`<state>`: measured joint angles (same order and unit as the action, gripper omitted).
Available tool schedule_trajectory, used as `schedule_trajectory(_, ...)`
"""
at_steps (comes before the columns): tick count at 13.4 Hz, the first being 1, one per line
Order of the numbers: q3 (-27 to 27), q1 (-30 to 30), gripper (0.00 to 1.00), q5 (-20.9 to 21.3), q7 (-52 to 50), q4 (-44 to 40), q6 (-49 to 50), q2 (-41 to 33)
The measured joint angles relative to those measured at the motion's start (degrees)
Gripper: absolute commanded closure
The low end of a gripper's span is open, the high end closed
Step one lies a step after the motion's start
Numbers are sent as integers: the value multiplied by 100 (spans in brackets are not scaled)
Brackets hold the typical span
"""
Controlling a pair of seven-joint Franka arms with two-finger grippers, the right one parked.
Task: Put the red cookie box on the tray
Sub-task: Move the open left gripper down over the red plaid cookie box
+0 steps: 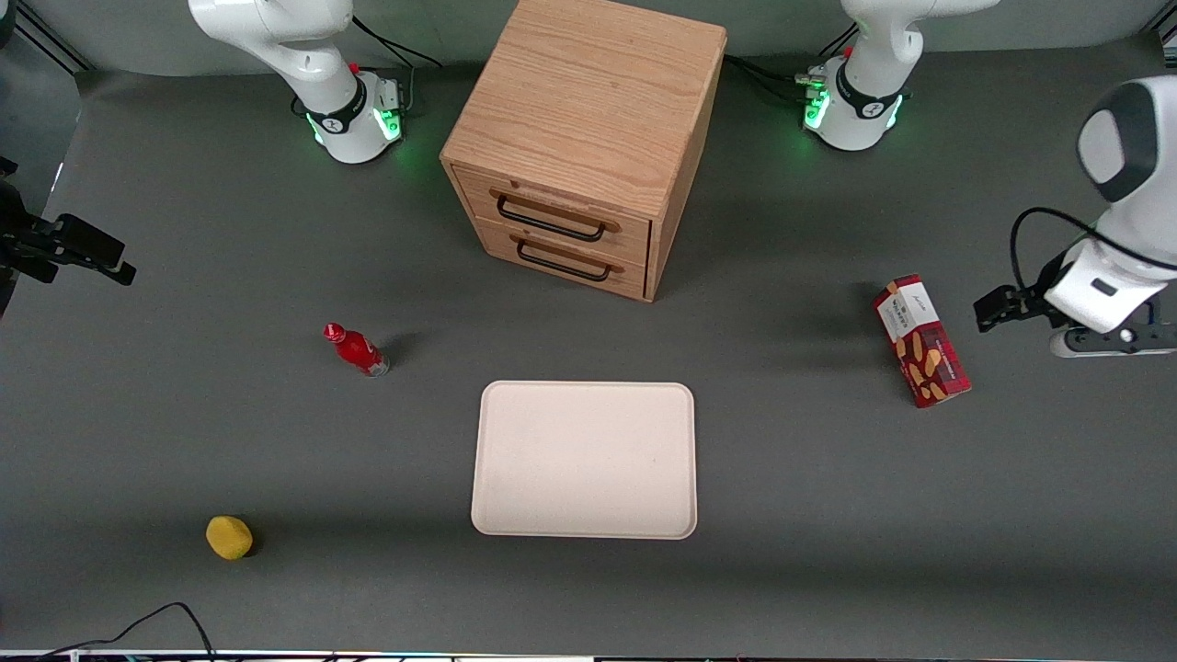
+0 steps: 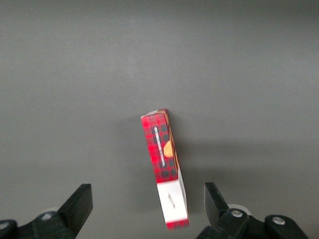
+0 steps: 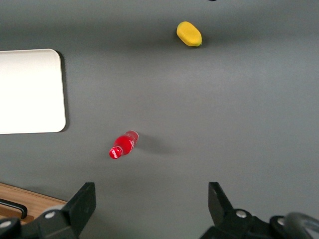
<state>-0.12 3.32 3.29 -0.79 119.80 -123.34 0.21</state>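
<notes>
The red cookie box [image 2: 165,167] stands on its long narrow side on the grey worktop [image 2: 75,74], below the gap between the left arm's jaws and touching neither finger. The gripper [image 2: 148,206] hangs above it, jaws spread wide, grasping nothing. The cream tray [image 1: 585,458] sits well apart, bare.

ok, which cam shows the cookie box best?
Front view: the whole cookie box stands on its long narrow side on the table, label and printed cookies visible, toward the working arm's end from the tray. Left wrist view shows only its narrow edge, under the open gripper. Right wrist view misses it.
</notes>
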Motion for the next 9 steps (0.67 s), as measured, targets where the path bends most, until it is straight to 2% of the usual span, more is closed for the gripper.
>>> schedule_trajectory(4, 1, 110, 0, -8, -286, 1033, -1414, 181)
schedule_trajectory(9, -2, 138, 0, -130, -498, 1336, -2348, 719)
